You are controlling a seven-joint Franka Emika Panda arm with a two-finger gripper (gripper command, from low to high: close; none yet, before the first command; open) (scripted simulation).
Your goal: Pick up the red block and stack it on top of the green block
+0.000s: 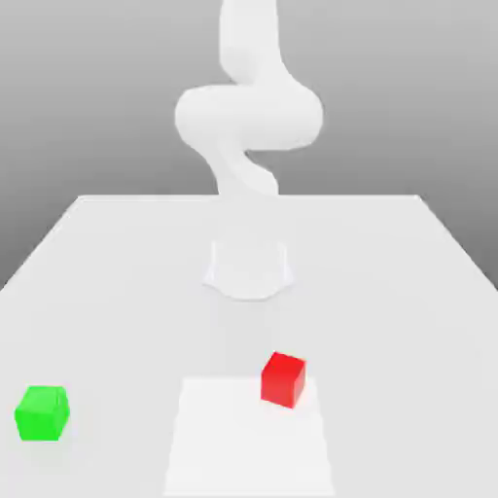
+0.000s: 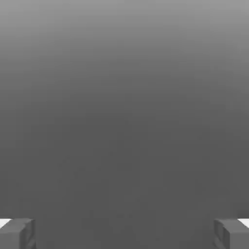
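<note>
From the exterior view I have the white arm (image 1: pixel 248 117) rising at the far side of the table (image 1: pixel 409 282), folded over itself above its round base (image 1: pixel 249 269), and the two cubes sitting on the near half of the surface. The red block (image 1: pixel 283 378) rests just right of centre in that view, at the far right corner of a slightly brighter square patch (image 1: pixel 248 438) on the tabletop, turned a little so one vertical edge faces the camera. The green block (image 1: pixel 43 412) sits well apart from it, far over toward the exterior view's left and a touch nearer the camera. Both stand flat on the table and nothing touches either one. Switching to the hand view, I see the gripper (image 2: pixel 124 233) with its two grey fingertips (image 2: pixel 17 233) at opposite edges of the picture, spread wide with nothing between them, so the hand is released and carrying nothing; beyond the fingertips there is plain grey ground and neither cube. My reading is that the task has not begun: the red cube is unlifted and the green one bare on top. What the coming move turns on, as I judge it, is that the red block lies out from the base toward the camera side of the table and slightly to the exterior view's right, so I would bring the hand forward over it and down. Being a cube, it offers no long axis, but its slight turn suggests matching the wrist to its faces.
</note>
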